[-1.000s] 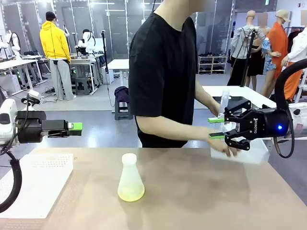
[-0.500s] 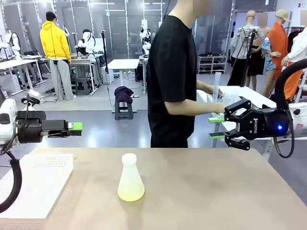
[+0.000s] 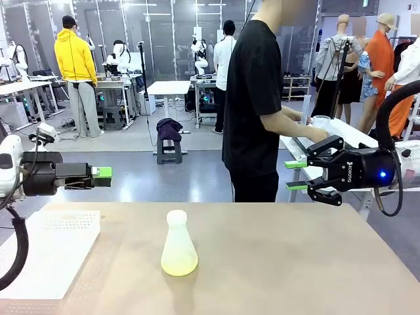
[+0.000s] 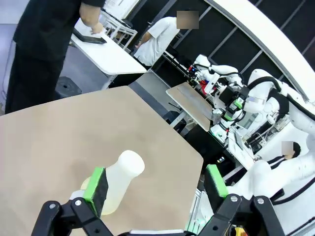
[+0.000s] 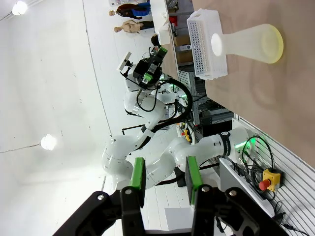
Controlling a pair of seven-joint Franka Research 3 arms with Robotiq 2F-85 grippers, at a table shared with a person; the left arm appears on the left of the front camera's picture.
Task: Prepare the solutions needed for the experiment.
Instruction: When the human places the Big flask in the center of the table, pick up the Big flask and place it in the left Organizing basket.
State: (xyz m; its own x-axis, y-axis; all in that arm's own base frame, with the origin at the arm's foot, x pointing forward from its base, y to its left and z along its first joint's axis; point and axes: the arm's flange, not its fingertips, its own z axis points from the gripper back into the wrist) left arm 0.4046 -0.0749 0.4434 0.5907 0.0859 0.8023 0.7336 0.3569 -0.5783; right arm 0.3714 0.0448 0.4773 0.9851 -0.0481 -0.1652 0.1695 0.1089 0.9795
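A frosted conical flask (image 3: 178, 244) stands upright near the middle of the tan table (image 3: 295, 262), and a shallow layer of pale yellow-green solution (image 3: 178, 264) sits in its base. From across the table, the left gripper (image 3: 105, 173) hangs in the air off to the flask's left, well apart from it; seen side-on there, its spread is hard to judge, but the left wrist camera shows the green-padded fingers (image 4: 97, 183) standing wide, with the flask (image 4: 115, 181) lying beyond and partly behind one pad, untouched. The right gripper (image 3: 295, 175) floats at the table's right edge with its jaws part-way apart and nothing between them; the right wrist camera shows the same moderate gap between its pads (image 5: 137, 173). That camera also picks out the flask (image 5: 248, 43) from the side, the yellow liquid (image 5: 272, 45) pooled at its wide end, and a white perforated rack (image 5: 204, 44) just beside it. In the front view the rack (image 3: 49, 249) rests at the table's left. A person in a black shirt (image 3: 256, 98) stands beyond the far edge, turned toward another table (image 3: 341, 134) with a hand (image 3: 317, 134) on it.
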